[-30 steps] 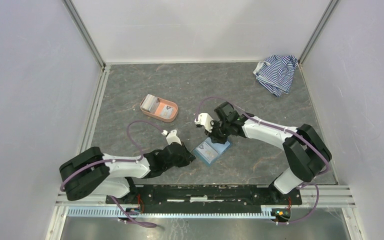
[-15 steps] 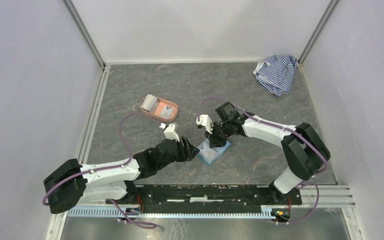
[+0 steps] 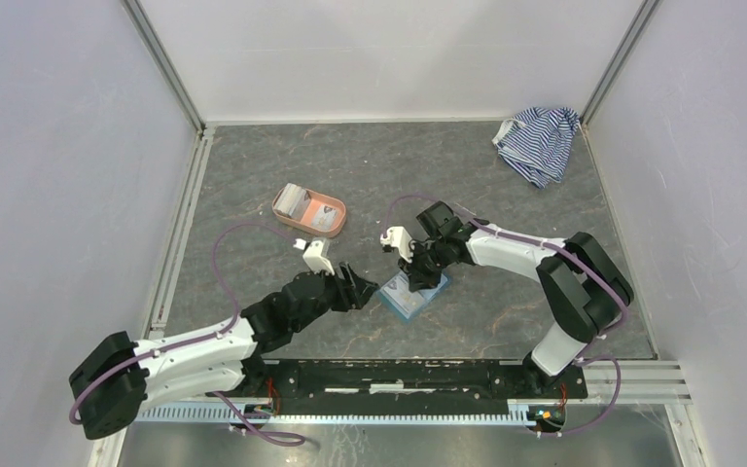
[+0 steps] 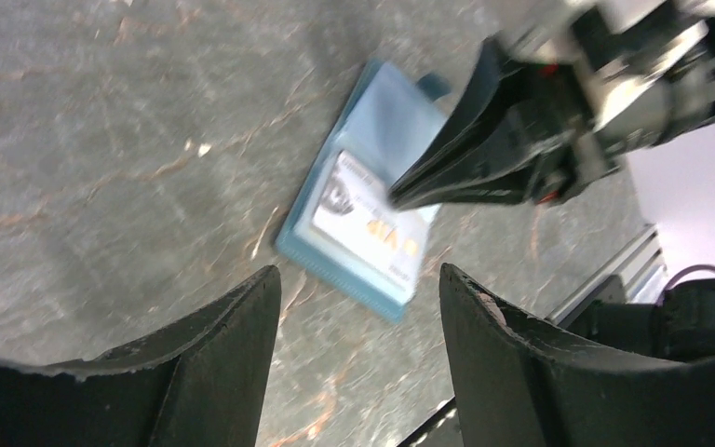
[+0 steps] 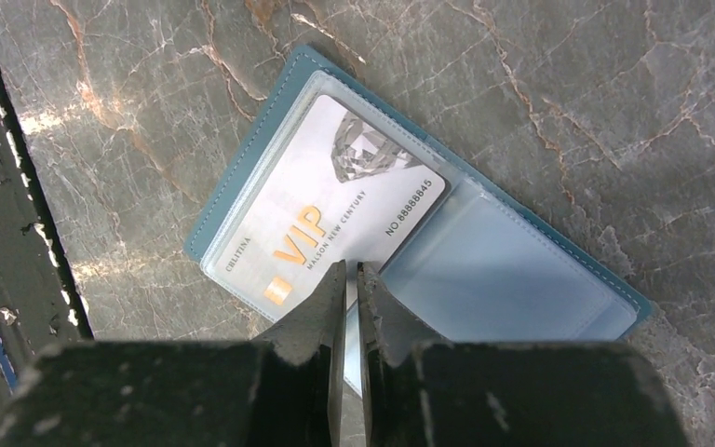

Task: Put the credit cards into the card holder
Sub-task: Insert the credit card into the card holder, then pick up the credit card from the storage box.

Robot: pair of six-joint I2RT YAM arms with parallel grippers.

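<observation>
The teal card holder (image 3: 410, 296) lies open on the table, lighter blue inside (image 5: 512, 270). A whitish VIP credit card (image 5: 326, 214) sits in its left clear pocket, also seen in the left wrist view (image 4: 363, 219). My right gripper (image 5: 352, 268) is shut, its tips resting on the holder at the fold beside the card (image 3: 418, 276). My left gripper (image 4: 358, 272) is open and empty, just left of the holder (image 3: 360, 286) and apart from it. More credit cards (image 3: 298, 199) lie in the salmon-pink tray.
The salmon-pink oval tray (image 3: 337, 207) stands behind and to the left of the grippers. A blue-and-white striped cloth (image 3: 538, 142) is bunched in the far right corner. Frame rails run along the table's left and near edges.
My left gripper has opened and drawn slightly back and up from the holder's left edge as its arm moved back toward the near left. The right gripper has stayed on the holder.
</observation>
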